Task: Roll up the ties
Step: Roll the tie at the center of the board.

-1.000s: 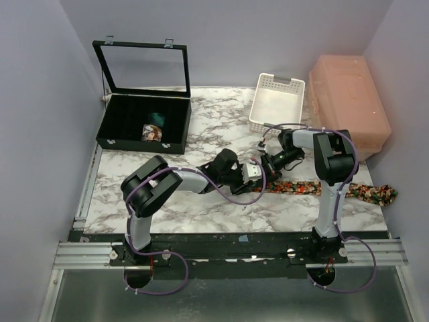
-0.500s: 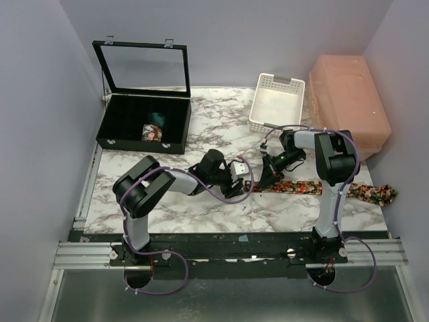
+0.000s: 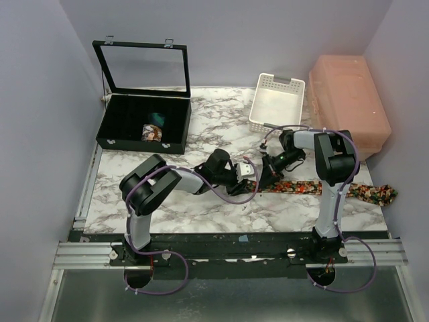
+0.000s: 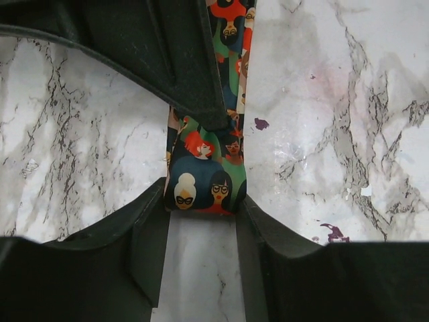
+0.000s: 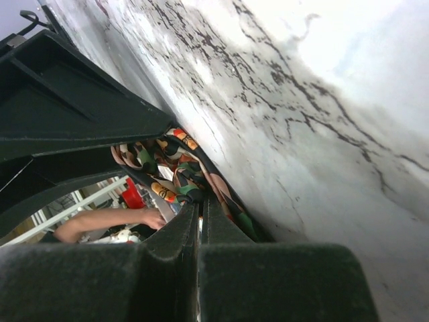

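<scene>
The tie [image 3: 315, 187] is lying flat on the table [image 3: 201, 127], long axis running left-right, its end sitting between the left gripper's [image 4: 204, 200] spread fingers (the nearer arm), while the right gripper [image 5: 201, 213], fingers together, is seemingly pinning it just beyond.

Top view: narrow end of tie [image 3: 315, 187] lost beneath left gripper [image 3: 255, 180] and right gripper [image 3: 265, 173], mid-frame. Print too small to read. Items in black case [image 3: 134, 143] likewise.
Left wrist: tie cut off at top edge.
Right wrist: own fingers [image 5: 268, 282] blur lower frame.
</scene>
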Available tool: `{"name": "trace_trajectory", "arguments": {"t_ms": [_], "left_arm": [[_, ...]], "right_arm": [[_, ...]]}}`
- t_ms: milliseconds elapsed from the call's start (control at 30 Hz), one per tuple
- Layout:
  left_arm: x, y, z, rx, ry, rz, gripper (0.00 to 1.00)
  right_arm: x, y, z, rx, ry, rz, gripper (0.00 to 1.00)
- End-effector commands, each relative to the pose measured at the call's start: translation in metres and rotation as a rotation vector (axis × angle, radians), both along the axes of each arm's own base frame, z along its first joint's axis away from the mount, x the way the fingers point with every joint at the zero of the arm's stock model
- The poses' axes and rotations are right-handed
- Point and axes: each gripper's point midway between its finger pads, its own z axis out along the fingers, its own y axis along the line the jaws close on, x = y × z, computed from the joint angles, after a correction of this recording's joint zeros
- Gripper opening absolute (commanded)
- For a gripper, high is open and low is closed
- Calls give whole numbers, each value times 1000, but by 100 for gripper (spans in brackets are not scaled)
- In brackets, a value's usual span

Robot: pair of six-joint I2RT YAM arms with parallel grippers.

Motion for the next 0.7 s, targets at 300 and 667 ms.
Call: {"name": "trace_trajectory", "arguments": {"t_ms": [300, 667], "left_arm": [[-11, -13, 24, -48, 30, -50, 37], [-2, 22, -43, 208, 36, 53, 34]], "right_arm": [[20, 28, -42, -57, -145, 59, 1], [11, 34, -16, 24, -157, 70, 11]]}}
